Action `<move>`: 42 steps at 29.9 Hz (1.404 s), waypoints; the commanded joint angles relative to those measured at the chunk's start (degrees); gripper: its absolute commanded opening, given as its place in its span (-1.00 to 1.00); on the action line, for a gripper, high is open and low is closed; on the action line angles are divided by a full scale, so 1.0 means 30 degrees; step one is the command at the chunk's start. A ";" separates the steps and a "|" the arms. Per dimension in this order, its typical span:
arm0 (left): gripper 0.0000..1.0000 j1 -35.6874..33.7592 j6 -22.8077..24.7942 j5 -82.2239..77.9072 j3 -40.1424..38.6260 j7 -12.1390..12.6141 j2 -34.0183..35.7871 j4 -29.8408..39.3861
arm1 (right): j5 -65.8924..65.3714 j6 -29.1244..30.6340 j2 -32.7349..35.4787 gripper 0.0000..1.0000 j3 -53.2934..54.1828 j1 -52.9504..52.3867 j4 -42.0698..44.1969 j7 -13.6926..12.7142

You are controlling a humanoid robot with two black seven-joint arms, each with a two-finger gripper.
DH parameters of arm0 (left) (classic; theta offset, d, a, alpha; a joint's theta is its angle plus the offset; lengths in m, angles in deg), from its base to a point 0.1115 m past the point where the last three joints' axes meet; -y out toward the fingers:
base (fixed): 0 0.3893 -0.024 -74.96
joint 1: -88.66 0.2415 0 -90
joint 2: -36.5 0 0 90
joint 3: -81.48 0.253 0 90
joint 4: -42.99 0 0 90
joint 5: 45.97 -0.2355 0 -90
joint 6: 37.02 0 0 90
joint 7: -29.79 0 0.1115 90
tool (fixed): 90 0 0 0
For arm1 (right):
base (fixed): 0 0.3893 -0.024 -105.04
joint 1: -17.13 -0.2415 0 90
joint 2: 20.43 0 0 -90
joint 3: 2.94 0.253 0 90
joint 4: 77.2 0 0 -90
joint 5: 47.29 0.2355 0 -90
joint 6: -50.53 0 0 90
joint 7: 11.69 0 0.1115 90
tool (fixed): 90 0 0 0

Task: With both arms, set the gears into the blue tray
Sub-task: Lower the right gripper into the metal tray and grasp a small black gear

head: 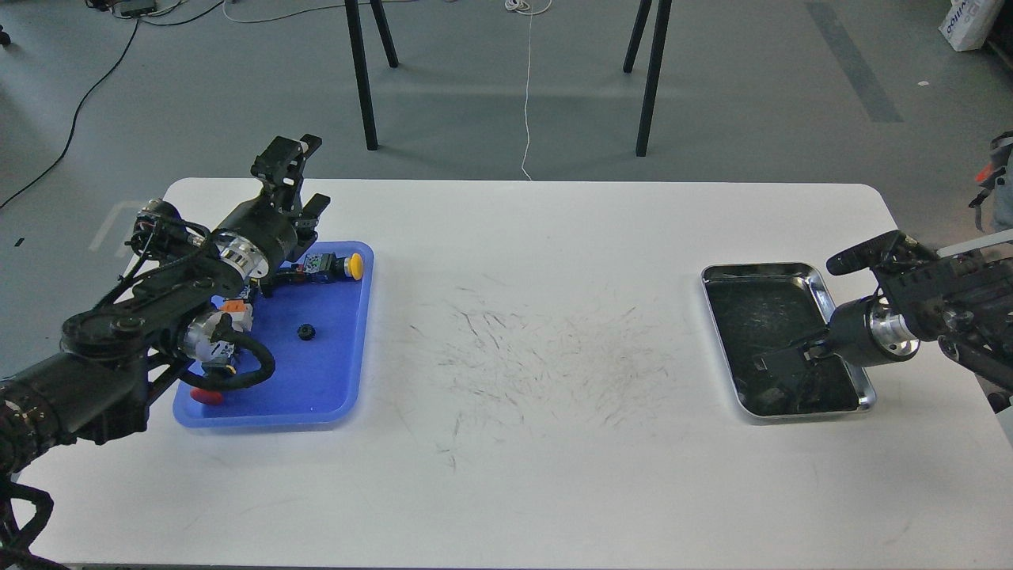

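Note:
The blue tray lies at the table's left, and one small black gear rests on its floor near the middle. My left gripper is raised by the middle of the tray's far edge, open, with nothing between its fingers. The left arm covers the tray's left side. At the right, my right gripper reaches down into the silver tray, low over its black lining near the front. It is dark against the lining and its fingers cannot be told apart. No gear can be made out in the silver tray.
A yellow-capped button lies at the blue tray's far edge. A red-capped one sits at its front left, with an orange block by the arm. Black stand legs rise behind the table.

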 commanded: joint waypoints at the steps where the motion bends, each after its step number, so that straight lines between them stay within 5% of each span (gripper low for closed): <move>1: 0.99 0.0005 -0.0002 -0.0001 -0.0002 0.0001 -0.0007 0.0002 | 0.0024 -0.0045 -0.0097 0.95 -0.0166 -0.0099 0.0035 -0.0002; 10: 0.99 0.0005 -0.0002 -0.0031 0.0027 0.0001 -0.0007 0.0002 | 0.0024 -0.0220 -0.0303 0.80 -0.0166 -0.0128 0.0152 -0.0002; 19: 0.99 0.0005 -0.0002 -0.0060 0.0057 0.0001 0.0051 0.0002 | 0.0054 -0.0455 -0.0303 0.26 -0.0253 -0.0041 0.0504 -0.0002; 42: 0.99 0.0034 -0.0002 -0.0119 0.0145 0.0001 0.0139 -0.0086 | 0.0112 -0.0279 -0.0273 -0.07 -0.0341 0.0253 0.0387 -0.0002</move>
